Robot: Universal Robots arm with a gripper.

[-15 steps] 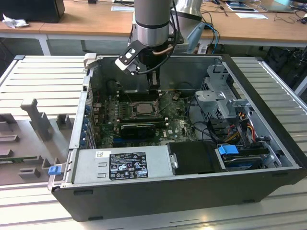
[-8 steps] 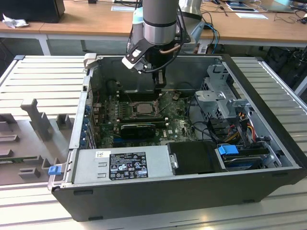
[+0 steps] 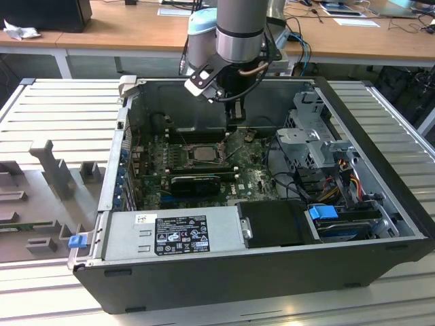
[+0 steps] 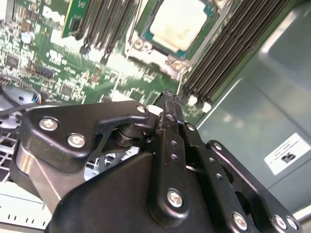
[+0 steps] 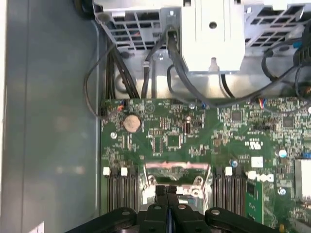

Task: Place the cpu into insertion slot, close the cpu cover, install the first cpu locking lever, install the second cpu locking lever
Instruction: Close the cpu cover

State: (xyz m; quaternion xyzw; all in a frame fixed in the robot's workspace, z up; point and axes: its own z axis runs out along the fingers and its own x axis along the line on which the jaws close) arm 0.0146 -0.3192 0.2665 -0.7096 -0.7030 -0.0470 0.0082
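Observation:
The cpu [image 4: 181, 24], a small square chip with a pale silvery top, lies in the insertion slot [image 4: 146, 48] on the green motherboard; in the exterior view the slot [image 3: 201, 153] sits mid-board inside the open computer case. A grey metal plate, apparently the cpu cover [image 5: 177, 170], stands at the slot's edge; whether it is raised or flat I cannot tell. My gripper [image 3: 236, 125] hangs just beside the slot, toward the exterior view's right, slightly above the board. In both wrist views its black fingertips [image 4: 168, 95] [image 5: 167, 190] are pressed together, with nothing visible between them.
Long black memory slots [image 4: 228, 53] flank the socket. A metal drive cage [image 3: 316, 136] with cable bundles [image 3: 340, 176] fills the case's right side, and a power supply [image 3: 177, 231] lies along the front. Case walls [image 3: 129, 122] enclose the board. A grey fixture [image 3: 51, 170] stands outside.

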